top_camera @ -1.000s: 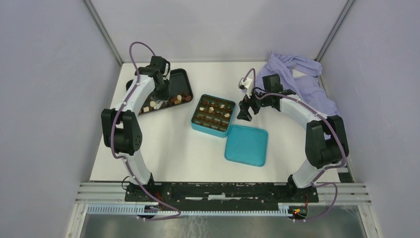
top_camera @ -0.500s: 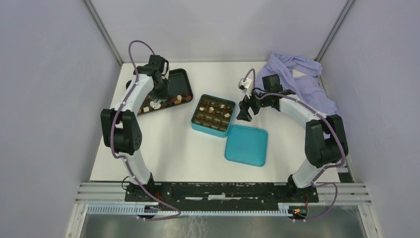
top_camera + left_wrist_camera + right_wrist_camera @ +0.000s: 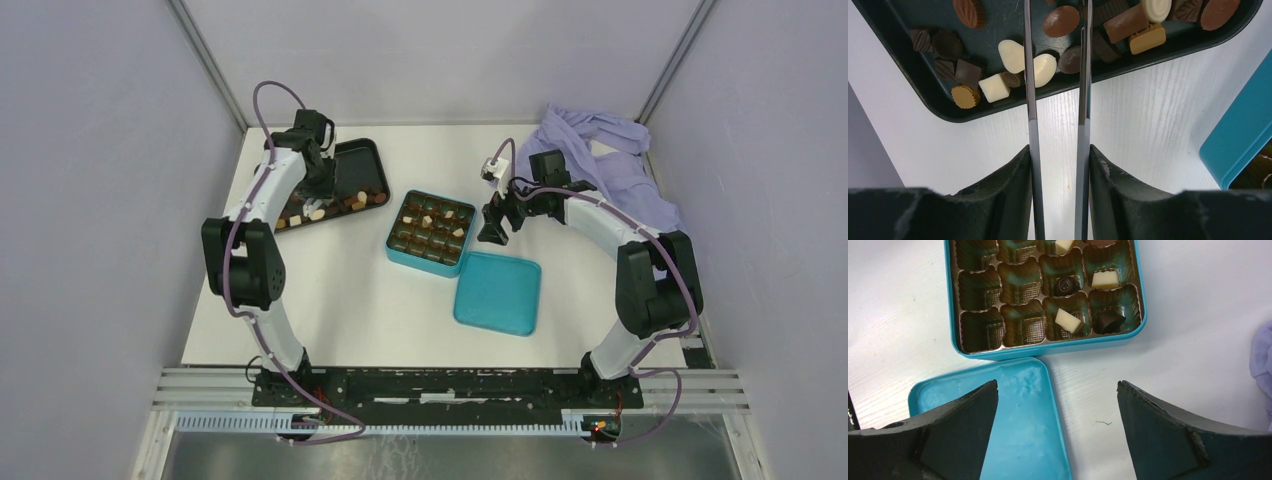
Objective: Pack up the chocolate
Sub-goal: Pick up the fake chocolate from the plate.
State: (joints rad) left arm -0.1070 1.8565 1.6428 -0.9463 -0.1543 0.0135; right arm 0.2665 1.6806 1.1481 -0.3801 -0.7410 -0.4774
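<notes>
Several loose pieces of the chocolate (image 3: 1044,69), dark, tan and cream, lie in a black tray (image 3: 365,160) at the back left. My left gripper (image 3: 320,195) hangs over the tray's near edge (image 3: 940,97). Its two thin blades (image 3: 1029,100) stand a narrow gap apart and grip nothing. A cream piece and a brown oval (image 3: 1060,21) show in the gap, and the blade tips run out of view. A few pieces (image 3: 1068,320) sit in the brown grid of the open teal box (image 3: 425,262). My right gripper (image 3: 493,225) is wide open and empty, right of the box.
The teal lid (image 3: 498,292) lies flat in front of the box, touching its near right corner. A crumpled purple cloth (image 3: 610,165) fills the back right corner. Grey walls close in the white table on three sides.
My left arm has drifted slightly to the far left over the tray and its blades have parted a little. The right arm has not moved.
</notes>
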